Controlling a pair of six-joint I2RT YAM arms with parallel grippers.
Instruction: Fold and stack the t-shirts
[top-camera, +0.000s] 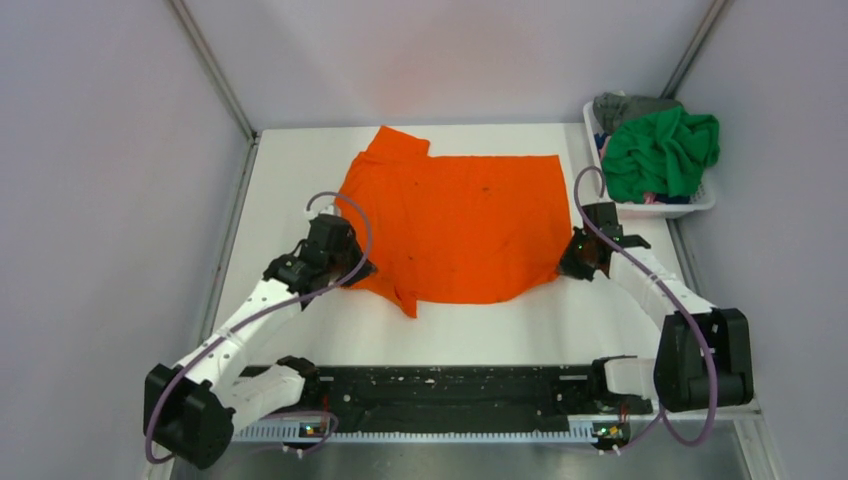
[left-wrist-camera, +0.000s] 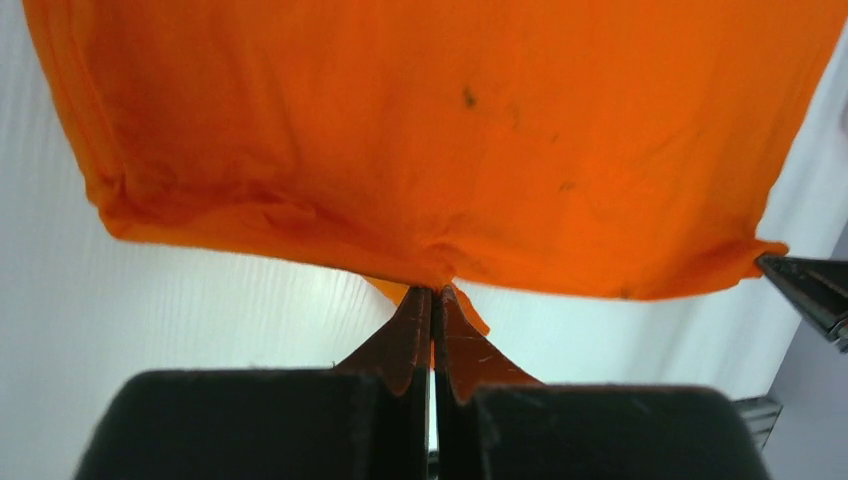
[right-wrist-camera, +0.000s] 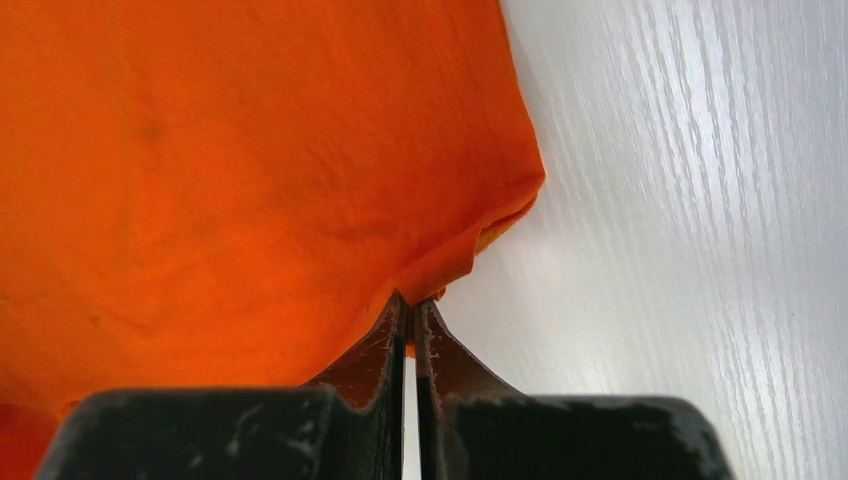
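Orange t-shirt (top-camera: 460, 225) lies between left gripper (left-wrist-camera: 433, 292) and right gripper (right-wrist-camera: 411, 300), both pinching it.

Bright orange t-shirt (top-camera: 455, 225) spread flat, green t-shirt (top-camera: 660, 150) crumpled far right

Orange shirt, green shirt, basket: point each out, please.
orange shirt (top-camera: 455, 225), top external view, middle of the spread cloth.
green shirt (top-camera: 660, 150), top external view, middle of the bunched cloth in the basket.
basket (top-camera: 690, 206), top external view, white near rim.
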